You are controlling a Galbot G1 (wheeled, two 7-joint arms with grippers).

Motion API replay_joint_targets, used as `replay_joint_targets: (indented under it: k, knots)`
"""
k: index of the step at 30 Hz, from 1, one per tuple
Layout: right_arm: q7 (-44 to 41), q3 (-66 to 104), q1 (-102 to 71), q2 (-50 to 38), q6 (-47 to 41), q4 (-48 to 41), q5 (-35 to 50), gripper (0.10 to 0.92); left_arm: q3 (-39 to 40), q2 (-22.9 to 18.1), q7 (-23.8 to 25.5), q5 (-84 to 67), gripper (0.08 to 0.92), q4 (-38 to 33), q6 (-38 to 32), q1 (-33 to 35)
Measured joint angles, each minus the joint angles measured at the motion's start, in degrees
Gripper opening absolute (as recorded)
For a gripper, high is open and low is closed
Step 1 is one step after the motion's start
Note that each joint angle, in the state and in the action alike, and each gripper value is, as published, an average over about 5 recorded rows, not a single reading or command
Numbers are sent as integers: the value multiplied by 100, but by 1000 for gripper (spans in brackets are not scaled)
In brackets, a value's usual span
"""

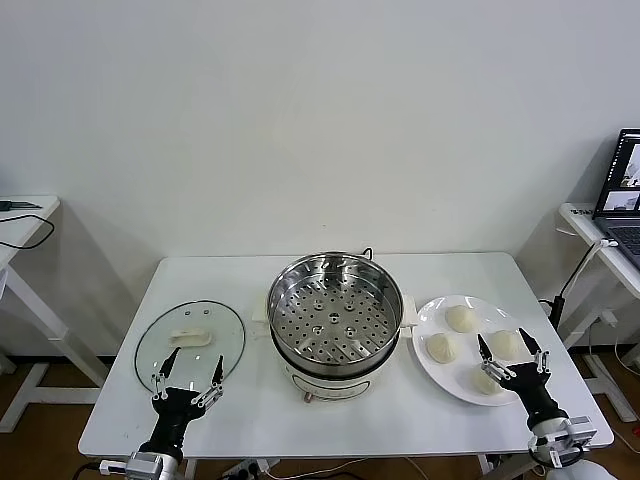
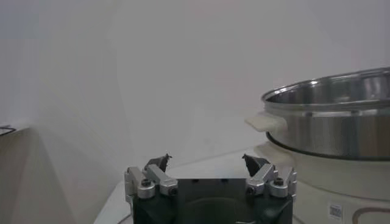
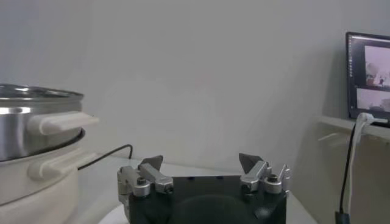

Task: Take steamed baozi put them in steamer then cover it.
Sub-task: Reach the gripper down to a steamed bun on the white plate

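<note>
Four smooth cream-white steamed baozi (image 1: 470, 346) lie on a white plate (image 1: 432, 312) at the table's (image 1: 450, 272) right. The steel steamer (image 1: 334, 310), centre, appears empty; its glass cover (image 1: 190, 340) lies flat at left. Left gripper (image 1: 187, 382) hovers spread at the cover's near edge, right gripper (image 1: 512, 358) spread over the plate.

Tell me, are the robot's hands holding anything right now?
No, nothing. The left hand is open above the glass lid, and the right hand is open above the plate of buns.
</note>
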Motion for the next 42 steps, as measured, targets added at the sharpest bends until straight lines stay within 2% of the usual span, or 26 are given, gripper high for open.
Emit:
replay_joint_targets:
  k: [8,17,24,29,36,42]
  knots:
    - [-47,-105,394,-465,-307,-169,-496,823,36,80,10,5,823,-34,12,-39]
    - [-510,-796,1302,-1769,-921,-452,-1564,823,33,166,31,-2,823,-121,4,-61]
    - [-1443,-2058,2463,-2820,-1308,-888,-2256,823,54,198,26,-5,823,-208,4,-31]
    - [-2351,-3280,3638,-3244,-1467,-1281,-2635,823,102,197,18,18,823,-258,7,-6]
    - [-3643,-5110,5499,-3344,-1561,-1991,-3059,823,106,174,8,24,823,-347,31,29]
    - [-4335,-6383,6769,-3129,-1601,-2616,-3355,823,96,145,4,30,823,-371,45,36]
